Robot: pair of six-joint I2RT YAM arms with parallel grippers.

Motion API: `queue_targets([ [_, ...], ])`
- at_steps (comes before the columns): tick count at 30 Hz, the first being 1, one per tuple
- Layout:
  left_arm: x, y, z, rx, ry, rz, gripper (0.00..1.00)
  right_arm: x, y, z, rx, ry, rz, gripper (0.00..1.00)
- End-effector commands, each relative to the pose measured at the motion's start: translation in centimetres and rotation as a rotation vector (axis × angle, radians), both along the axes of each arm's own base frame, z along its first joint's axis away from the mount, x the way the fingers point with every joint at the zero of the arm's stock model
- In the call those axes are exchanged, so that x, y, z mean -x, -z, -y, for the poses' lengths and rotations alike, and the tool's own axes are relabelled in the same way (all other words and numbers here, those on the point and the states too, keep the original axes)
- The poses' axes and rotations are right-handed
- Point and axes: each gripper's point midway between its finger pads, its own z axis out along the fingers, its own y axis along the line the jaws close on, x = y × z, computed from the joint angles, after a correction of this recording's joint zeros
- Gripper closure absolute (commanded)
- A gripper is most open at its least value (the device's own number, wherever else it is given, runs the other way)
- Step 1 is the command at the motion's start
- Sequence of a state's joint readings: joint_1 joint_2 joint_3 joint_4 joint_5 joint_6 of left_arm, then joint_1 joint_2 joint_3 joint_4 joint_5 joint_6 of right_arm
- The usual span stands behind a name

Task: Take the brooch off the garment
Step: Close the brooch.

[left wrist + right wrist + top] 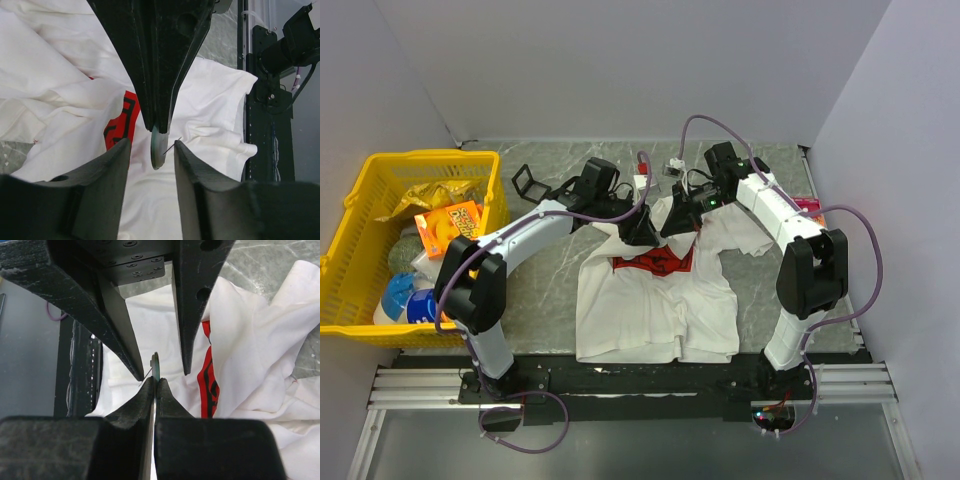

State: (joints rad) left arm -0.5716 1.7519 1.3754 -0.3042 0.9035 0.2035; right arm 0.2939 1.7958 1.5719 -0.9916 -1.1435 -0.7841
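The white T-shirt (655, 305) with a red print (655, 263) lies crumpled on the table; it also shows in the left wrist view (210, 100) and the right wrist view (250, 330). The brooch (156, 365), a small green disc with a thin pin, is held edge-on above the shirt, clear of the cloth. My right gripper (156, 381) is shut on it. In the left wrist view the brooch (159, 147) hangs between my left gripper's (152, 145) open fingers, without touching them. Both grippers meet over the shirt's collar end, left (642, 232) and right (678, 222).
A yellow basket (350, 215) with snack packs and a bottle stands at the far left. A small black frame (528, 182) and small white items (675, 167) lie at the back. A pink object (810, 205) lies at the right edge.
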Motion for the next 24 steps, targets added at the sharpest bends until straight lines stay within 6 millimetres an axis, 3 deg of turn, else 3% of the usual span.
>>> queue_targets([
  [1,-0.4,-1.15,0.57,0.045,0.022,0.031,0.57,-0.25,-2.35,-0.2,-0.047,-0.009,0.054,1.0],
  [10,-0.73,-0.87,0.66,0.04,-0.001,0.026,0.66,-0.37,-2.5,-0.28,-0.052,-0.002,0.055,1.0],
  [24,-0.71,-0.73,0.79,0.044,-0.007,0.013,0.67,-0.54,-2.21,-0.4,-0.05,0.003,0.043,1.0],
])
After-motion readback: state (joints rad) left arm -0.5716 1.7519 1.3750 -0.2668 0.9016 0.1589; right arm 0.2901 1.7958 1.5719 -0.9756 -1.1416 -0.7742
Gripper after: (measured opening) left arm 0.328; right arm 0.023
